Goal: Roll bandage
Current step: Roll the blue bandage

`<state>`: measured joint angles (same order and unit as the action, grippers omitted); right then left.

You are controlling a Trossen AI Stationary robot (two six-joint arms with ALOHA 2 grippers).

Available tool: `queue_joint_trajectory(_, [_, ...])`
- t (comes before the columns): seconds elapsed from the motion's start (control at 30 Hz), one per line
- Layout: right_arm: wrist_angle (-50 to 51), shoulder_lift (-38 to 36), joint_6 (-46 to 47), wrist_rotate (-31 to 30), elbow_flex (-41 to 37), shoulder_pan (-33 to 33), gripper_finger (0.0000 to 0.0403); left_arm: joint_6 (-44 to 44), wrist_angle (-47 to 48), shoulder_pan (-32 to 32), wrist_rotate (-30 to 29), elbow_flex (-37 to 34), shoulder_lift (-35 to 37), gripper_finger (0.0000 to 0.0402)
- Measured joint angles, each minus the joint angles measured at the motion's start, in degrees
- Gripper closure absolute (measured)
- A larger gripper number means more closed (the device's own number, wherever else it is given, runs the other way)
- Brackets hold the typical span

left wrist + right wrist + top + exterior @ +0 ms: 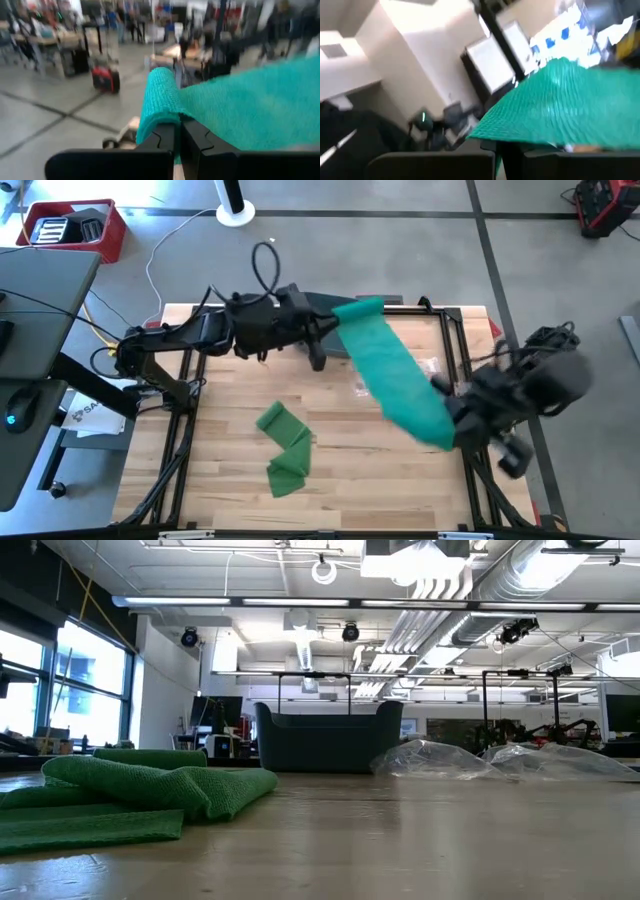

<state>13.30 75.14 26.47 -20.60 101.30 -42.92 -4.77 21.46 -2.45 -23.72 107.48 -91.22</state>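
A long green bandage [395, 370] hangs in the air as a flat band, slanting from the table's far middle to its right side. My left gripper [338, 327] is shut on its far end, which curls over into a roll [160, 97]. My right gripper [452, 422] is shut on its near end [435, 430]. A second green bandage [285, 445] lies folded in loose layers on the tabletop near the middle, and it also shows in the low view [130, 790]. Neither gripper shows in the low view. My left gripper pinches the bandage's curled far end [172, 120] between its two shut fingers [195, 142], which come at it level from the table's left. The band runs off from there to the other gripper, lifted clear of the table. My right gripper pinches the bandage's near end at its edge [520, 137] between its shut fingers, roughly level from the table's right side. Whether it has one layer or several does not show. The band stretches away flat toward the left gripper, clear of the table.
Clear plastic bags [430, 366] [360, 388] lie on the table under the band, and they show in the low view [430, 758]. A dark bin [325, 737] stands at the far edge. A red crate [75, 230] sits on the floor at the far left.
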Motion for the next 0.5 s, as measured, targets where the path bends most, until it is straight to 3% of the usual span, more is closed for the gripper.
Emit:
queue_joint_trajectory(0.13, [4.2, 2.6, -4.7, -4.2, 11.3, 0.8, 0.0403, -3.2, 5.3, -1.0, 4.0, 0.0, -0.7, 0.0401])
queue_joint_trajectory(0.33, [15.4, 7.0, -10.3, -7.3, 26.5, 3.7, 0.0403, -4.9, 6.6, -4.1, 15.6, 0.0, -3.9, 0.0401])
queue_joint_trajectory(0.5, [25.4, 8.0, -11.1, -13.8, 33.7, 6.5, 0.0403, -7.5, 6.6, -7.6, 21.4, 0.0, -5.5, 0.0401])
